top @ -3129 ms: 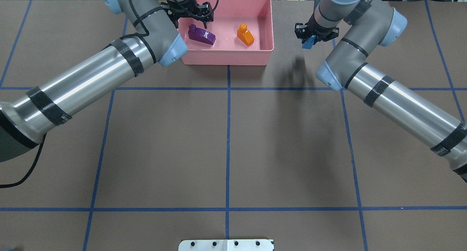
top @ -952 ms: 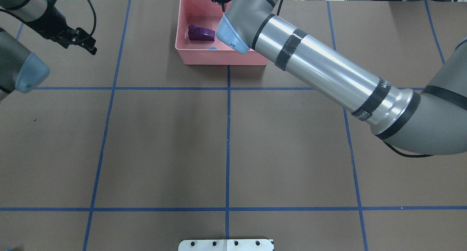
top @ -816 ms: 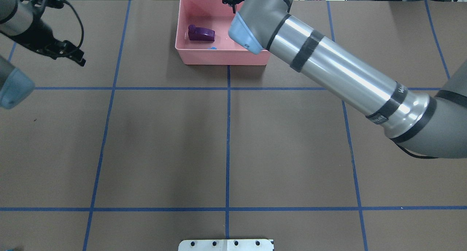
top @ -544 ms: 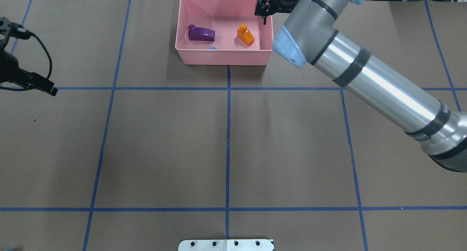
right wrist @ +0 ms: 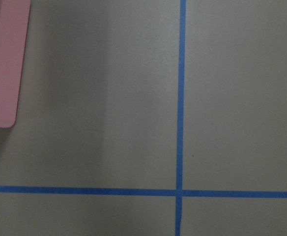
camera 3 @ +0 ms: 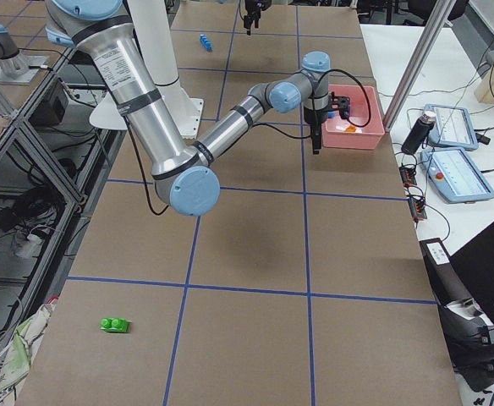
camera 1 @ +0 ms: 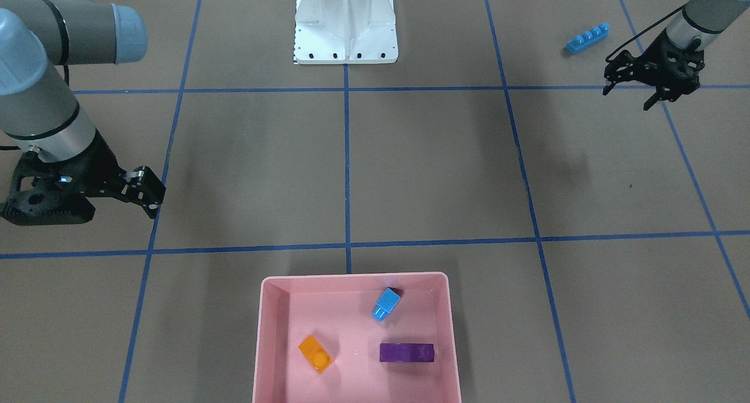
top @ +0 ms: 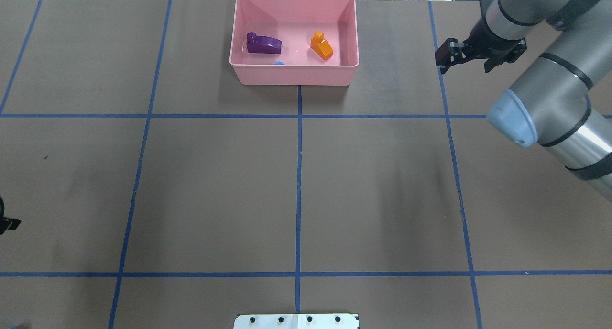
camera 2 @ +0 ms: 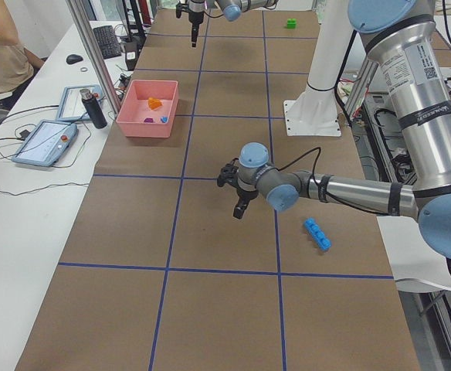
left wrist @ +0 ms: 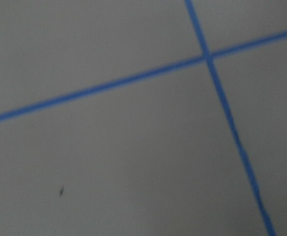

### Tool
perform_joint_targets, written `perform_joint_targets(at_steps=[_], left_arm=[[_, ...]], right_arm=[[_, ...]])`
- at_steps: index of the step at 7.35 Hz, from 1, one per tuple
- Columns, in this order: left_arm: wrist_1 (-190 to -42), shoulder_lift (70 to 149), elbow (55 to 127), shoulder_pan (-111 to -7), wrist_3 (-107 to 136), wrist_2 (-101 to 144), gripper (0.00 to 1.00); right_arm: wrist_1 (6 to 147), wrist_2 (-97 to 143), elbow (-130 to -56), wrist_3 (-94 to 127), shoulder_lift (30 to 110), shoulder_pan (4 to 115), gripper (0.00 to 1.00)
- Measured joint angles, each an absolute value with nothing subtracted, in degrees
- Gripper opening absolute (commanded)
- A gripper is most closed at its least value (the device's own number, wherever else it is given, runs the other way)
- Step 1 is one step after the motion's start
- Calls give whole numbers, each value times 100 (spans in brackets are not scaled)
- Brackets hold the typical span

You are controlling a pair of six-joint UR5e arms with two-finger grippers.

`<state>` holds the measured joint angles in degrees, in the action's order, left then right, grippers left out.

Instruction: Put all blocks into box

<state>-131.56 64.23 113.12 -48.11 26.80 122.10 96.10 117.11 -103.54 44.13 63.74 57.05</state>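
— Where are the blocks?
— Orange block (camera 1: 315, 353), small blue block (camera 1: 386, 303) and purple block (camera 1: 406, 352) lie in the box (camera 1: 351, 281); long blue block (camera 1: 587, 38) and green block (camera 3: 115, 325) on the counter (camera 1: 410, 174).
— Grippers?
— Left gripper (camera 1: 650, 85) and right gripper (top: 466, 64) both wide, empty.

The brown worktop (top: 215, 176), marked into squares by blue tape lines (top: 298, 176), carries a large shallow pink plastic box (top: 296, 75) at its far edge. A white metal base plate (camera 1: 345, 22) stands at the robot's edge. A long blue four-stud plastic brick (camera 1: 587, 38) lies on the robot's left side, and a green two-stud plastic brick (camera 3: 115, 325) lies well apart, towards its right end.
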Motion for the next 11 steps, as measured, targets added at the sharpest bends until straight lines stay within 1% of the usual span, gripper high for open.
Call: perform_joint_targets(at_steps=[2,3,5,7,9,11], left_arm=[[-13805,5773,11319,-3672,2814,11647,100],[-14023,5570,11327,-2889,2999,11245,100],[-14319,5070,11616,-1517,3382,10694,100],[-14349,4659,11904,-635,3555,10255,100],[-14077,4629,11876,317,4044,9643,100],[-13907,4870,11619,691,4271,9429,99]], right_arm=[[9607,11718,-10557,4340,6595,5732,100],[9607,11715,-10584,4335,6616,5732,100],[9606,11703,-10596,4352,6615,5726,100],[9607,11699,-10593,4394,6605,5717,100],[9606,11692,-10570,4410,6599,5713,100],[9605,11690,-10544,4412,6595,5713,100]])
